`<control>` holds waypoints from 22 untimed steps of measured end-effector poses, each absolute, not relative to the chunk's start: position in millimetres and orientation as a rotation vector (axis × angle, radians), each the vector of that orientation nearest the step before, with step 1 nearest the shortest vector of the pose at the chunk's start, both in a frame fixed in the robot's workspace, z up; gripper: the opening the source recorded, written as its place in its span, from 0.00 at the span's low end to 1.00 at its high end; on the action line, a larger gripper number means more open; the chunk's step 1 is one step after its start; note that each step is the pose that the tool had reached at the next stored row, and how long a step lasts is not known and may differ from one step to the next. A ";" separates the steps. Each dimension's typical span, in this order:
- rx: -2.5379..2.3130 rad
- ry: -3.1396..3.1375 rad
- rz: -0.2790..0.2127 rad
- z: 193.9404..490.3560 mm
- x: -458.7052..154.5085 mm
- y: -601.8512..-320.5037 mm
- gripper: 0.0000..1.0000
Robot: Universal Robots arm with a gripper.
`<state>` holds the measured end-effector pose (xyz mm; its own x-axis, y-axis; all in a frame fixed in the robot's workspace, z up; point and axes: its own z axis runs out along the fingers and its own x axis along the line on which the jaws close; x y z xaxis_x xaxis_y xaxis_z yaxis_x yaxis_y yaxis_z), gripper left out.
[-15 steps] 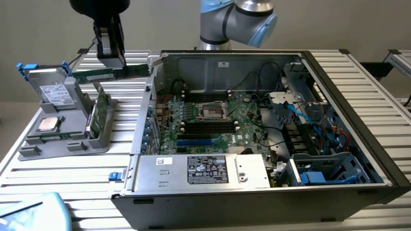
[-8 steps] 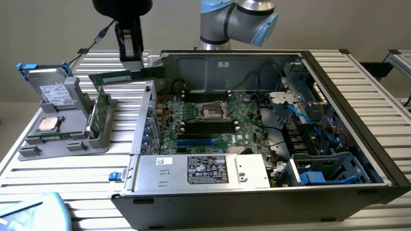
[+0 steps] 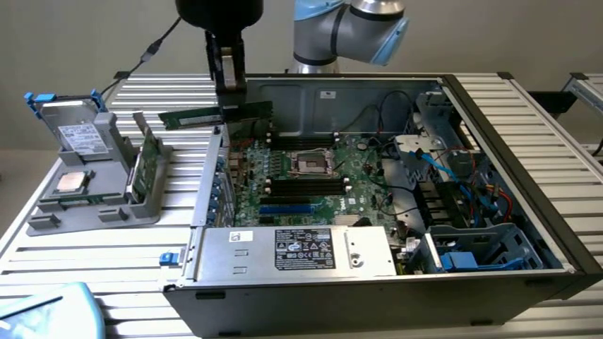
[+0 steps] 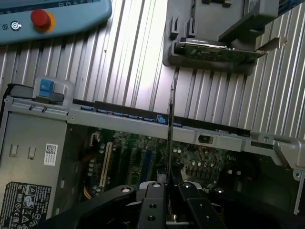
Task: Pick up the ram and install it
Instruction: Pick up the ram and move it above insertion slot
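Note:
The ram (image 3: pixel 203 115), a long narrow green stick, hangs level in the air above the open computer case's rear corner, on the exterior view's left. My gripper (image 3: pixel 231 95) comes down from above and is shut on the stick near its middle. The wrist view shows the ram (image 4: pixel 171 119) edge-on as a thin dark line running out from between my black fingers (image 4: pixel 155 195), with the case wall and the green motherboard (image 4: pixel 143 157) beneath it. The black memory slots (image 3: pixel 303 186) lie on the motherboard (image 3: pixel 358 191) near the processor socket (image 3: pixel 311 164).
A grey fixture tray (image 3: pixel 56 212) on the exterior view's left holds a hard drive (image 3: pixel 80 134), a silver processor chip (image 3: pixel 73 182) and a broader green board (image 3: pixel 143 166). The power supply (image 3: pixel 296 251) sits at the case front. A teach pendant (image 4: pixel 47 16) lies on the slatted table.

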<state>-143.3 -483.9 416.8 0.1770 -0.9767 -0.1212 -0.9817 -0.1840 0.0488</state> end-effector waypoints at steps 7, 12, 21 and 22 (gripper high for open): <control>-2.379 1.980 0.193 419.1 -105.0 -495.0 0.14; -2.379 1.980 0.193 421.9 -84.4 -501.4 0.14; -2.371 1.990 0.192 419.8 -64.9 -502.6 0.14; -2.366 1.996 0.192 418.3 -63.6 -502.5 0.14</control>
